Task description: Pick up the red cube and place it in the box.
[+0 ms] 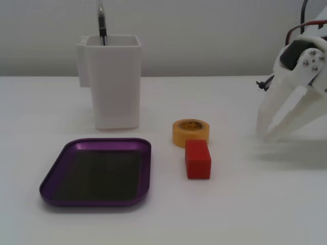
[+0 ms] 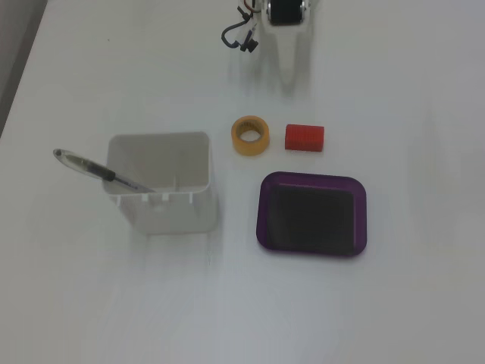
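- While my gripper (image 1: 270,133) hangs off to one side with its two white fingers shut together and nothing between them, the step in hand is, as I judge it, the reach toward the red cube (image 1: 197,158).
- From my fingertips the red cube lies well apart, out across the bare table (image 1: 265,204) and untouched; in the top-down fixed view it sits beyond my tips and a little to the right (image 2: 305,137).
- Just beside the cube, on the side away from me in the low fixed view, stands the yellow tape roll (image 1: 190,132). From above I see a small gap between the two, so I want my fingers to come down clear of the roll and not nudge it.
- Since the cube is slightly longer than wide, I would close across its short width, one finger on each long face, and open my fingers before they straddle it.
- I would descend low enough that the pads meet the middle of the faces; a pinch on the top edge could let the block slip.
- Past the cube from my hand lies the box (image 1: 145,168), the purple tray, empty, with its near rim close to the cube, so the carry looks short.
- A tall white container (image 1: 115,81) with a pen (image 2: 98,171) in it stands farther off, beyond the roll, and should be out of my path.
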Robot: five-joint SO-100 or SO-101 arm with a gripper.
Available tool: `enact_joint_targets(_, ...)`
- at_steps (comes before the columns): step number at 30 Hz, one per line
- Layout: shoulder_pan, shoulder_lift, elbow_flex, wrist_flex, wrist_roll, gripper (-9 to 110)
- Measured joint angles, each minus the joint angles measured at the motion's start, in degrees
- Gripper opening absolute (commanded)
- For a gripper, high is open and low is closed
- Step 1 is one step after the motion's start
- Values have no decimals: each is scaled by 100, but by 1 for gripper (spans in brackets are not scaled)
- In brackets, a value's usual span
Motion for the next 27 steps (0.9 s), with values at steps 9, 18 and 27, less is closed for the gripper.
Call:
enact_joint_targets(9,-53,0,0,-18,0,0)
enact_joint_targets(18,-53,0,0,-26,0,0)
enact_joint_targets(27,-35,0,-694,-105,0,0)
